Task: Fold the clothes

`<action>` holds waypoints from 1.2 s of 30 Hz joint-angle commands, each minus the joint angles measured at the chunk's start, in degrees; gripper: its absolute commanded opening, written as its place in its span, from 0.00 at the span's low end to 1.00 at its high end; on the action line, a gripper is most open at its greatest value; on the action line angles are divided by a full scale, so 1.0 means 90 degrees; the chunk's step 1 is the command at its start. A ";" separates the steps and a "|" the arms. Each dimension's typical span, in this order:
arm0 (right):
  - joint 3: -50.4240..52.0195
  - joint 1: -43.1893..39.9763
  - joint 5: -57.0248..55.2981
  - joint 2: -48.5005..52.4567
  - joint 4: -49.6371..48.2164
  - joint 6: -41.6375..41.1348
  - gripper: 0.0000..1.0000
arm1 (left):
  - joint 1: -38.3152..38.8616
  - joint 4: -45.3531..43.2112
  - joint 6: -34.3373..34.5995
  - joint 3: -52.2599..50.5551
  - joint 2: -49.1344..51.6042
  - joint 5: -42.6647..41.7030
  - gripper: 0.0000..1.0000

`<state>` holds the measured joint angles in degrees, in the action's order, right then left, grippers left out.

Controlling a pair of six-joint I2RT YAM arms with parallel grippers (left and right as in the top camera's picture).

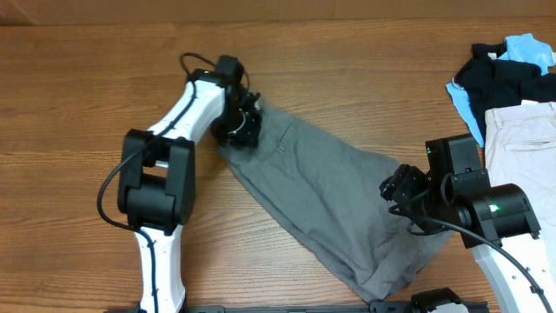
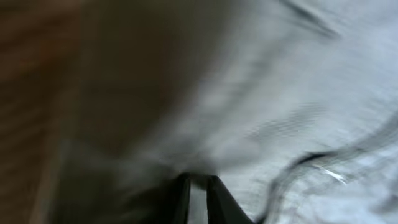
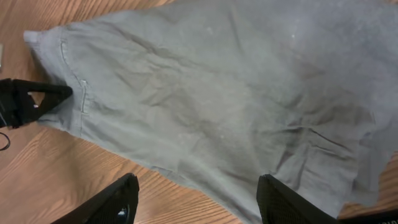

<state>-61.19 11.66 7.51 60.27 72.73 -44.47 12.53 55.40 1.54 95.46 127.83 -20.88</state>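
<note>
The trousers (image 1: 330,200) lie spread on the table (image 1: 78,69), running diagonally from the middle of the far half toward the near right corner.

Left gripper (image 1: 241,129): it sits on the trousers' far-left end. The left wrist view is blurred and filled with grey cloth, but you can tell that the jaws are nearly shut, with a narrow gap.

Right gripper (image 1: 398,187): it is at the trousers' right border. Its fingers (image 3: 118,200) stand wide apart and hold nothing, with cloth and wood below them.

A black and light-blue heap (image 1: 499,69) and beige trousers (image 1: 521,139) lie along the right edge by the far right corner, apart from the grey pair.
</note>
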 commanded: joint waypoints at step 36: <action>0.0508 0.1190 0.1202 0.2630 -0.2603 0.0585 0.05 | -0.3881 0.0260 0.3570 -0.0743 -0.0168 0.0146 0.04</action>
<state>-57.67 20.10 15.53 79.13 50.63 -40.01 -21.91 56.99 32.18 90.35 125.73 -23.81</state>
